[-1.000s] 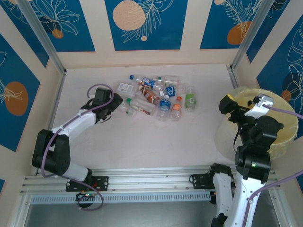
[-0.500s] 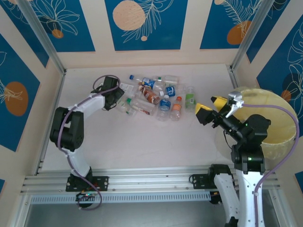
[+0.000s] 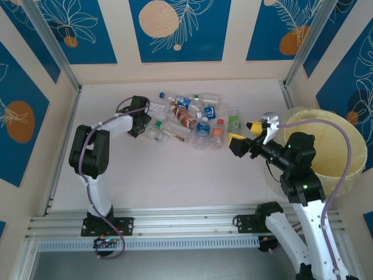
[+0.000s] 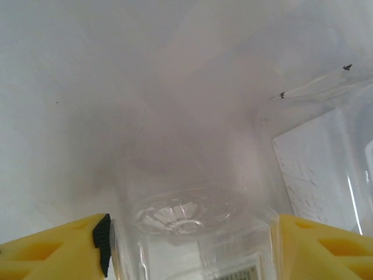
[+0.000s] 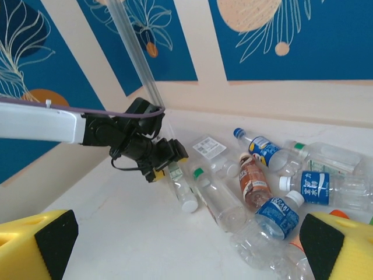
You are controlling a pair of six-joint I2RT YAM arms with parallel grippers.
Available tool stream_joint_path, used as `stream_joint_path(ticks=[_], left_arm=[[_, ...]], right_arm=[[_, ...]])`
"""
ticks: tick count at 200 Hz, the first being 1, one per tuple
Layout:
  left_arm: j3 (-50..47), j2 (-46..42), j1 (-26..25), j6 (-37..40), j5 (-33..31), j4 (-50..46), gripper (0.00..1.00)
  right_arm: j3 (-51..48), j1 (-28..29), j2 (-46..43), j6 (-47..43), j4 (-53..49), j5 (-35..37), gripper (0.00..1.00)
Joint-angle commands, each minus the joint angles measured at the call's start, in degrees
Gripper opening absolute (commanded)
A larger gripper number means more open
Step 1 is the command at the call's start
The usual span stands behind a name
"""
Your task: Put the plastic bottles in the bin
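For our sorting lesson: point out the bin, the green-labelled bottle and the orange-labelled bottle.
bin (image 3: 349, 149), top external view, lined inner wall.
green-labelled bottle (image 3: 234, 122), top external view, its label.
orange-labelled bottle (image 3: 217, 133), top external view, its label.

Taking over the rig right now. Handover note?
Left gripper: jaws either side of a clear bottle at the pile's left edge; firm grip not confirmed.
Right gripper: jaws open, empty, between pile and bin.
Bottles: about a dozen piled on the table.
Done: no bottle visible in the bin.
Left: bin them all, probably the left arm's bottle first.
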Motion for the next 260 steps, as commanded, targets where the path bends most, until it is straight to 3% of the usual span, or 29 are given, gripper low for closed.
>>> stream_joint_path(ticks=[1,40,83,112,146,163,180,196,225,260], left_arm=[[-0.8,1.0,0.6,-2.5,-0.7,0.3,0.65],[-3.2,0.2,1.1,-1.9,0.5,2.6,0.44],[-11.7,-9.0,1.4,8.6,8.0,16.6,0.35],[-18.1,-18.3,0.5,15.9,11.6,24.6,0.34],[-19.8,-26.4,-3.5,22.1,15.1,26.2,0.33],[-19.6,-28.1,-5.1,22.9,22.4,32.3,0.33],[-16.9,-27.5,-7.2,24.6,32.5,38.5,0.35],[-12.9,-26.5,-9.8,26.7,38.2,39.6,0.35],[-8.8,-25.5,-14.0,29.3,42.3,41.1,0.36],[-6.6,-24.9,-17.0,30.9,42.7,39.9,0.37]], right_arm=[[1.3,2.7,1.9,-2.7,-0.3,1.9,1.00],[0.8,7.7,4.1,-5.1,1.3,5.8,1.00],[-0.4,11.8,7.2,-2.6,4.2,11.8,1.00],[-0.6,13.1,10.2,0.4,6.7,16.2,1.00],[0.5,13.6,13.8,3.7,7.5,19.5,1.00],[1.1,13.7,15.7,4.7,8.0,17.4,1.00],[2.6,13.7,18.5,6.2,8.2,10.4,1.00],[4.6,13.9,22.1,9.5,8.4,5.9,1.00],[5.8,14.1,27.9,18.4,12.8,1.5,1.00],[6.5,15.9,32.3,20.3,19.0,0.3,1.00]])
